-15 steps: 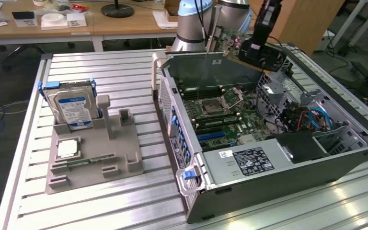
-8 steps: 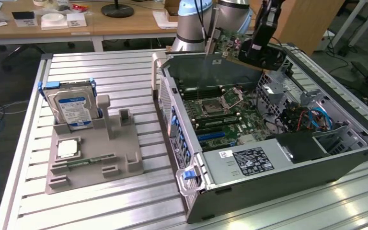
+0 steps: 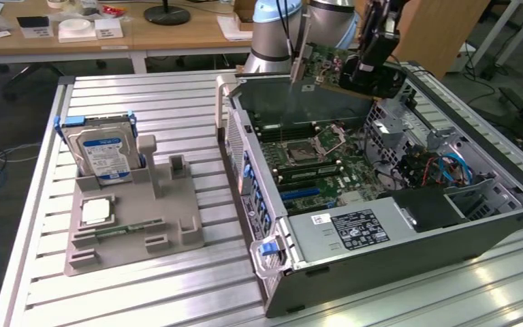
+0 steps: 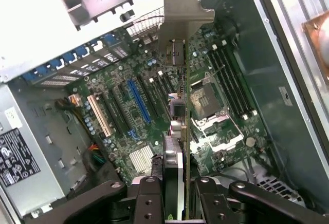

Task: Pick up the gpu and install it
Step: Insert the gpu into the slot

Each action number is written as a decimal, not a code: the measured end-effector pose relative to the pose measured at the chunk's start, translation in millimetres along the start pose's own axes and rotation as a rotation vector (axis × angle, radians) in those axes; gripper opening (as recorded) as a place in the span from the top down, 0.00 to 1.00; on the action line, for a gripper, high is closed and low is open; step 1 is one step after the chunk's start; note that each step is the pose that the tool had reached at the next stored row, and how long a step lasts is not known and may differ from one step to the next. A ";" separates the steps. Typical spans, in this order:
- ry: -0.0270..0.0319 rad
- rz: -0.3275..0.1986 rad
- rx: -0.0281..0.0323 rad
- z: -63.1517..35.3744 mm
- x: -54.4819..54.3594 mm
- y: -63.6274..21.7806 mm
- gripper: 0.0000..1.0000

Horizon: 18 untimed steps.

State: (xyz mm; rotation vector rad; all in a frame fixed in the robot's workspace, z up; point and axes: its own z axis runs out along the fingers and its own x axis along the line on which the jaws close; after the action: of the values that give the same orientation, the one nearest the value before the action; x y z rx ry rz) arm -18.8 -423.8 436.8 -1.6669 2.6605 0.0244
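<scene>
My gripper (image 3: 368, 68) is shut on the gpu (image 3: 323, 65), a thin greenish circuit card with a silvery end bracket. It hangs in the air over the far end of the open computer case (image 3: 479, 225). In the wrist view the gpu (image 4: 177, 54) runs edge-on out from between my fingers (image 4: 149, 201), bracket end farthest from them. My gripper (image 4: 180, 198) holds it above the motherboard (image 4: 123, 131). A blue expansion slot (image 4: 139, 100) lies on the board to one side of the card, apart from it.
The case lies on its side on a slatted aluminium table (image 3: 152, 293), with a power supply (image 3: 357, 231) at its near end. On the exterior view's left, a grey fixture (image 3: 134, 225) holds an upright hard drive (image 3: 105, 153). Desks stand behind.
</scene>
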 end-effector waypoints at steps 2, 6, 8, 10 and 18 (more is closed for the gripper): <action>0.0004 -0.034 -0.0003 0.2 0.0 0.0 0.72; 0.0012 -0.099 -0.0010 0.5 0.0 0.0 0.72; 0.0016 -0.133 -0.0013 0.7 0.0 0.0 0.72; 0.0020 -0.166 -0.0017 0.9 0.0 0.0 0.72; 0.0036 -0.299 -0.0030 1.6 0.0 0.0 0.72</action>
State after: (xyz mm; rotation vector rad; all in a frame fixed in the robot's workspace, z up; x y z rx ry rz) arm -18.8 -423.8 435.3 -2.0458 2.3845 0.0246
